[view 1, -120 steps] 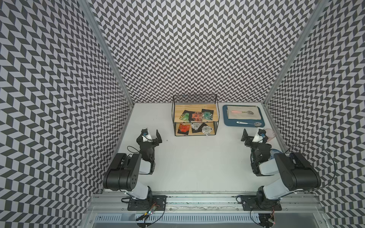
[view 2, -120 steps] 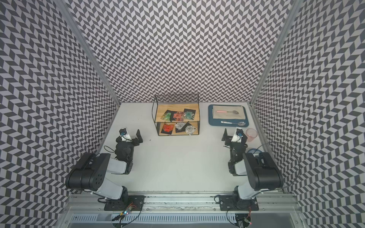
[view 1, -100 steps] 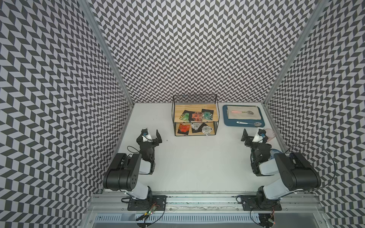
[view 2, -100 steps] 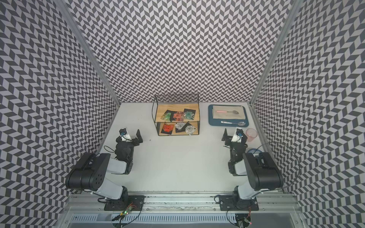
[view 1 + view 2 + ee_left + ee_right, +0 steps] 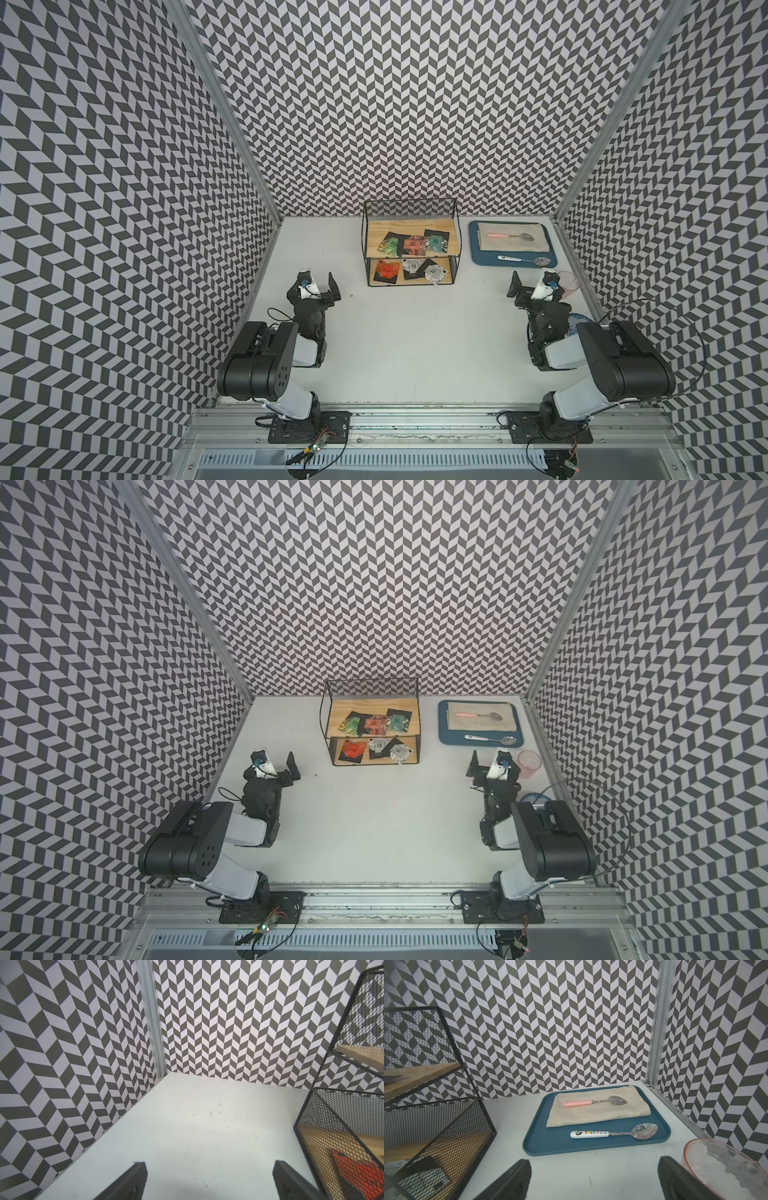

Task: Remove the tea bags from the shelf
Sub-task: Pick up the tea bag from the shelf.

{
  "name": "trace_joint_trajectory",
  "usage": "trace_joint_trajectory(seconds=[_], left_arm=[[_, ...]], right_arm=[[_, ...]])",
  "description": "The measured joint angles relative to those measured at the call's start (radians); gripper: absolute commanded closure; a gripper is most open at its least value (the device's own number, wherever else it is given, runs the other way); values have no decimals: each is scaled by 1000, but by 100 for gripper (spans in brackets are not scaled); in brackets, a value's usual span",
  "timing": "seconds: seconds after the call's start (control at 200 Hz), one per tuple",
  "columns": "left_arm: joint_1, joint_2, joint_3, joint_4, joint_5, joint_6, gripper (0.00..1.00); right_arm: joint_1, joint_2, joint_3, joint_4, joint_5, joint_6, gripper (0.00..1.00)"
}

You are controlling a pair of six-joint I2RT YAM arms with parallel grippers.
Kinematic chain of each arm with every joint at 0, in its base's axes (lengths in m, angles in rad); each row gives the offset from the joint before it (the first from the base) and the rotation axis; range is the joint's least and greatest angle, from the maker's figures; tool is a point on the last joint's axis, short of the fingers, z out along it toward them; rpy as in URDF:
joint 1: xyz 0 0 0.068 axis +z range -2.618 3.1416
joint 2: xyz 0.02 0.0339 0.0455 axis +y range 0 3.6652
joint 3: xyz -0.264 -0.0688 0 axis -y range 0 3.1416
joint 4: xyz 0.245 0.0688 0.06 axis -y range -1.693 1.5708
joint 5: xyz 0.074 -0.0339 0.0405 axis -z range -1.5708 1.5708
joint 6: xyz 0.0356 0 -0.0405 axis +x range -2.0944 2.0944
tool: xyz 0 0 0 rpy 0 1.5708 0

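Observation:
The shelf (image 5: 382, 227) (image 5: 353, 706), black wire with two wooden boards, stands at the back of the table. Three tea bags lie on its upper board: green (image 5: 390, 244), orange-red (image 5: 413, 245) and teal (image 5: 435, 241). Three more lie on the lower board: orange (image 5: 386, 270), white (image 5: 412, 266) and silver (image 5: 434, 273). My left gripper (image 5: 320, 286) (image 5: 208, 1164) is open and empty, in front of and left of the shelf (image 5: 311, 1122). My right gripper (image 5: 534, 289) (image 5: 592, 1161) is open and empty, in front of and right of the shelf (image 5: 446, 1118).
A blue tray (image 5: 473, 249) (image 5: 550, 1142) at the back right holds a beige cloth, a pink-handled spoon (image 5: 577, 1103) and a white-handled spoon (image 5: 589, 1134). A clear pink cup (image 5: 568, 282) (image 5: 724, 1167) stands just right of my right gripper. Patterned walls close in three sides.

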Motion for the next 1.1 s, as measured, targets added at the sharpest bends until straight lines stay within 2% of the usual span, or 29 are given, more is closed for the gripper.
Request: trace_joint_trajectory(seconds=[0.13, 0.32, 0.436, 0.531, 0.571, 0.631, 0.676, 0.701, 0.766, 0.801, 0.831, 0.956, 1.026, 1.102], left_arm=[[-5, -24, 8, -47, -1, 4, 0], [-44, -219, 129, -251, -20, 10, 0], [-73, -344, 222, -355, -35, -10, 0], [-108, -404, 368, -468, -67, -40, 0], [-123, -423, 451, -542, -85, -98, 0], [-131, -434, 613, -754, -84, -264, 0], [-129, -433, 723, -887, -74, -388, 0], [-115, -436, 764, -935, -29, -459, 0], [-79, -458, 794, -1021, 84, -583, 0], [-77, -465, 804, -1091, 99, -629, 0], [-87, -463, 820, -1165, 106, -659, 1], [-195, -425, 917, -1474, 135, -736, 16], [-242, -414, 957, -1617, 172, -735, 16], [-270, -406, 993, -1746, 204, -719, 18]], right_arm=[[18, -59, 10, -90, 13, -11, 1], [36, -280, 176, -337, 85, 19, 1], [36, -332, 390, -513, 123, 76, 0], [37, -320, 692, -760, 123, 201, 0], [36, -307, 817, -859, 122, 285, 1], [18, -291, 971, -976, 91, 448, 1], [-6, -296, 997, -982, 11, 528, 0], [-19, -301, 994, -981, -32, 568, 0], [-31, -294, 996, -1046, -78, 638, 10], [-19, -272, 1024, -1117, -81, 654, 12], [3, -241, 1062, -1189, -74, 660, 13], [151, -101, 1273, -1492, -13, 632, 24], [227, -59, 1363, -1636, 5, 619, 30], [301, -27, 1464, -1780, 5, 603, 33]])
